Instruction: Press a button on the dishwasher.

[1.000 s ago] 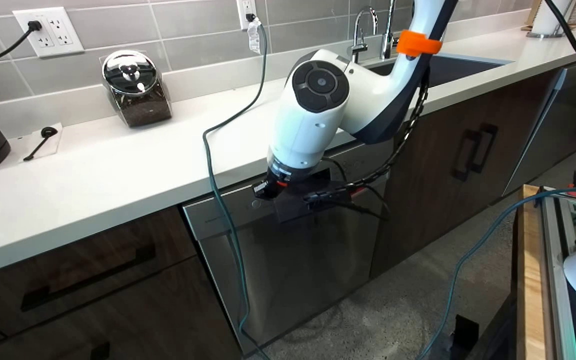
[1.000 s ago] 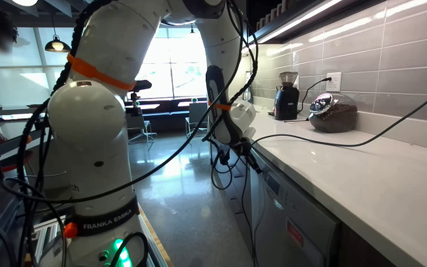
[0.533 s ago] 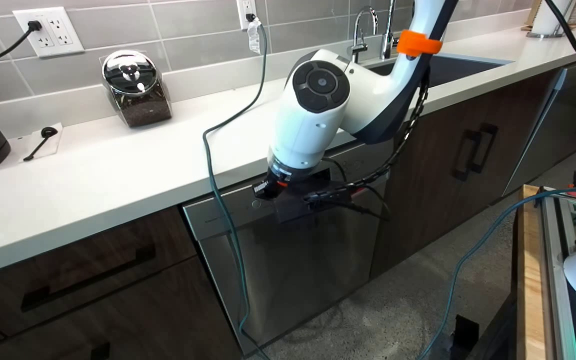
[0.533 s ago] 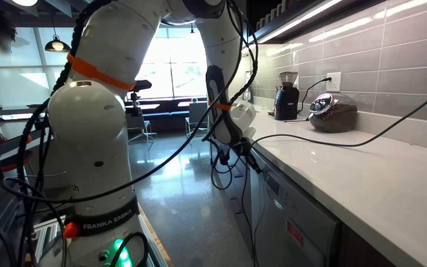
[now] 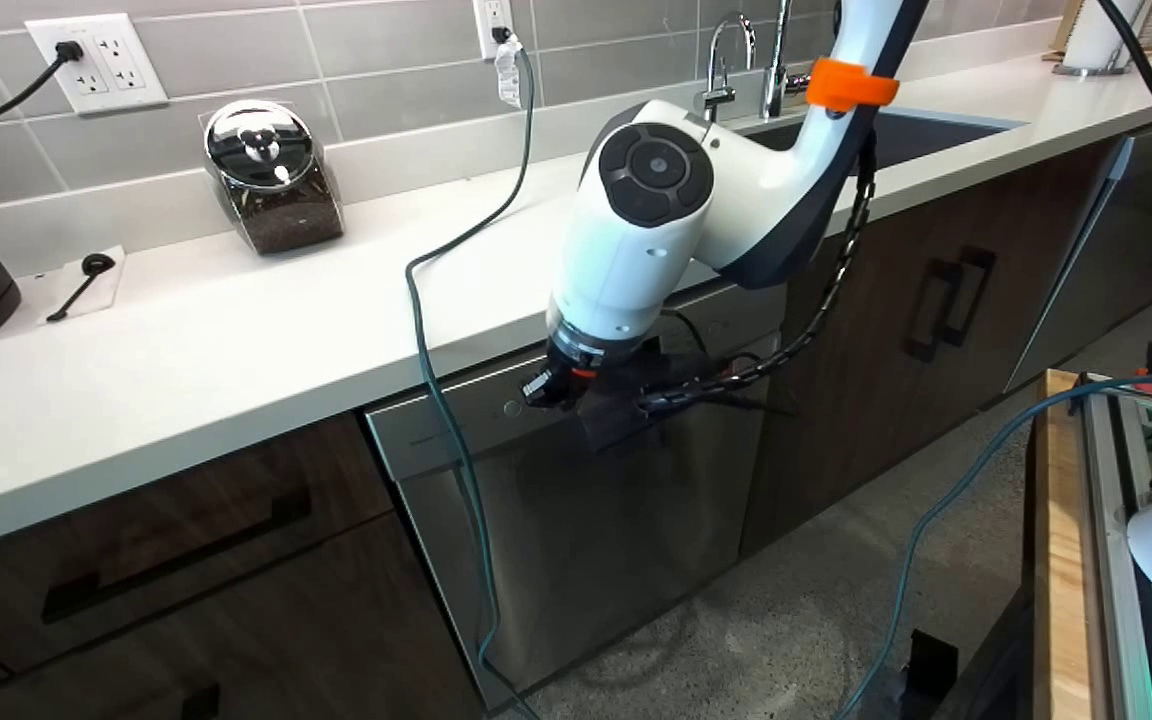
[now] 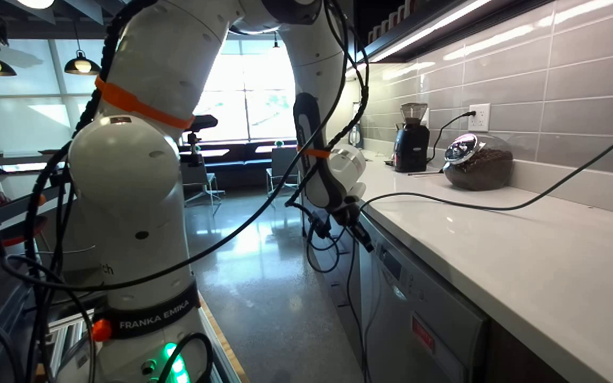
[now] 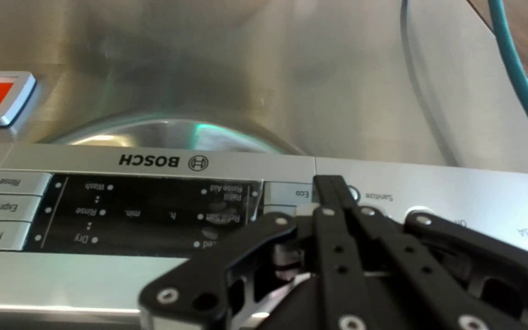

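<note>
- The gripper (image 7: 332,181) was pinched together, holding nothing I could see
- Its tip was just beside the Eco button (image 7: 287,192) on the dishwasher (image 5: 596,540); touching, I couldn't tell

Open room for my gripper (image 7: 336,187) lies low before the dishwasher (image 5: 626,520); a teal cable (image 7: 520,87) obstructs near one side edge, the countertop (image 5: 256,330) jutting above.

Along the wall edge of the worktop (image 5: 216,330) stood one jar (image 5: 271,185), one grinder (image 6: 412,146) and two taps (image 5: 720,97) at one sink (image 5: 921,138); above it, in an exterior view, two outlet plates (image 5: 101,65). Below the front edge were two dishwashers (image 5: 586,540), one gripper (image 7: 331,183) with two fingers (image 7: 335,236), and two door handles (image 5: 975,300).
</note>
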